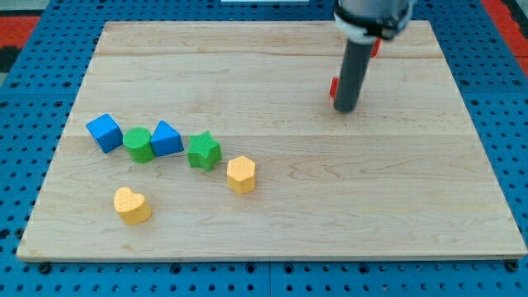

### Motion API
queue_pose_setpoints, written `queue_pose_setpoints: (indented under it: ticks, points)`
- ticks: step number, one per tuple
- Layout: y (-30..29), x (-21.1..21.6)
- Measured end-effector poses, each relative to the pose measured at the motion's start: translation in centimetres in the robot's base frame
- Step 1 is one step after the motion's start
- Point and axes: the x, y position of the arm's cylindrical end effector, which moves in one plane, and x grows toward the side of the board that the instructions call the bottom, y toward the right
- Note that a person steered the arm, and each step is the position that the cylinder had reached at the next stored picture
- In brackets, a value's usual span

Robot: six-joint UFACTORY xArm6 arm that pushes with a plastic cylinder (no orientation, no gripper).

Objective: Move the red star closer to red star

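My tip (345, 109) rests on the board in its upper right part. A sliver of the red star (334, 87) shows at the rod's left edge; the rod hides the rest of it. A second red block (377, 46) near the view's top peeks out on the rod's right side, mostly hidden, so its shape cannot be made out. The two red blocks lie a short way apart.
In the lower left lie a blue cube (104, 132), a green cylinder (139, 145), a blue block (167, 138), a green star (203, 152), a yellow hexagon (241, 174) and a yellow heart (131, 205). The wooden board (462, 190) lies on a blue pegboard.
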Motion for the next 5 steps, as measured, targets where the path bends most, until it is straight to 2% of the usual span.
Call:
queue_pose_setpoints:
  ticks: [1,3,4,5]
  points:
    - [0.0,-4.9]
    - [1.0,-7.8]
    - [0.8,-7.1]
    - [0.8,6.5]
